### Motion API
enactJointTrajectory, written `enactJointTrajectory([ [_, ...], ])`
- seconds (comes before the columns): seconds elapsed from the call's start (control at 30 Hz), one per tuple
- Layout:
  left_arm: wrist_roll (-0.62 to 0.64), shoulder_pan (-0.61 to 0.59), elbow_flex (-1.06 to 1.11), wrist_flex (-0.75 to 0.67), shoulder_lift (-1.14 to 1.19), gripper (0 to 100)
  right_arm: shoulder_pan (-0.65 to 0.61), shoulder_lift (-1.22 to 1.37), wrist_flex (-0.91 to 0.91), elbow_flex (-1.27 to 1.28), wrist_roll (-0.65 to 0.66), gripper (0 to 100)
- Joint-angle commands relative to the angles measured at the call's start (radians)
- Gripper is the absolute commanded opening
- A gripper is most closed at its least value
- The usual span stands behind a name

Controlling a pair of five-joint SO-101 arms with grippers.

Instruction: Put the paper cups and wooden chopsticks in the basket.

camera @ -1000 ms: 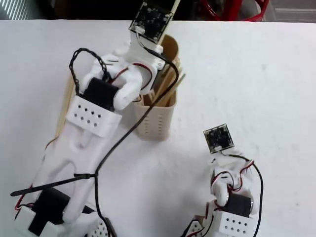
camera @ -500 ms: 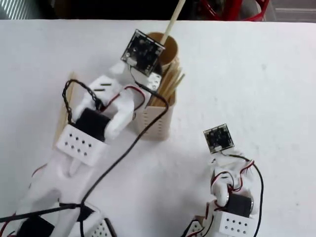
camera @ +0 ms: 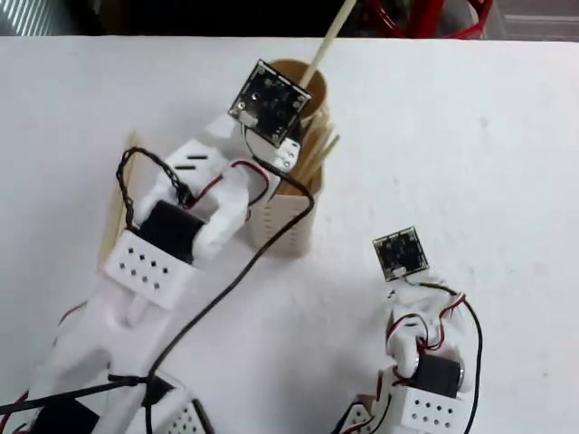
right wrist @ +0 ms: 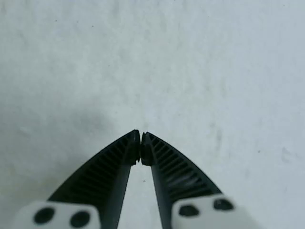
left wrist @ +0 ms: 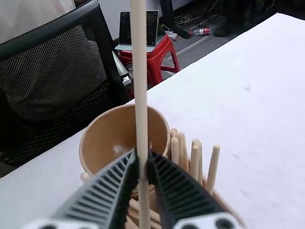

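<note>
Clamping a chopstick (left wrist: pixel 138 71) upright, your left gripper (left wrist: pixel 141 160) hangs over the cup (left wrist: pixel 109 138), which sits in the basket (camera: pixel 285 221) beside bundled chopsticks (left wrist: pixel 195 157). Your right gripper (right wrist: pixel 140 140) is pinched closed, tips touching, just above the surface (right wrist: pixel 214 57). Loose chopsticks (camera: pixel 115 203) lie near the basket.

The right pincer (right wrist: pixel 140 145) hangs over a bare white surface (right wrist: pixel 214 62), its two black ribbed fingers (right wrist: pixel 112 162) meeting at their tips with nothing between them. Faint specks and scuffs mark the surface.
</note>
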Motion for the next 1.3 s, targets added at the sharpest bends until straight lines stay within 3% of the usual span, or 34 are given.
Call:
enactJointTrajectory([
  [0.0,-0.006,0.013,-0.035,-0.002,-0.041,3,-0.004,-0.007,-0.001,0.009,0.000,1.8],
  [0.3,-0.017,0.033,-0.035,-0.021,-0.039,3,-0.004,-0.007,-0.001,0.009,0.000,1.8],
  [0.43,-0.100,0.081,-0.035,-0.068,-0.039,3,-0.004,-0.007,-0.001,0.009,0.000,1.8],
  [1.27,-0.083,0.097,0.046,-0.132,-0.045,7,-0.004,-0.007,-0.001,0.009,0.000,1.8],
])
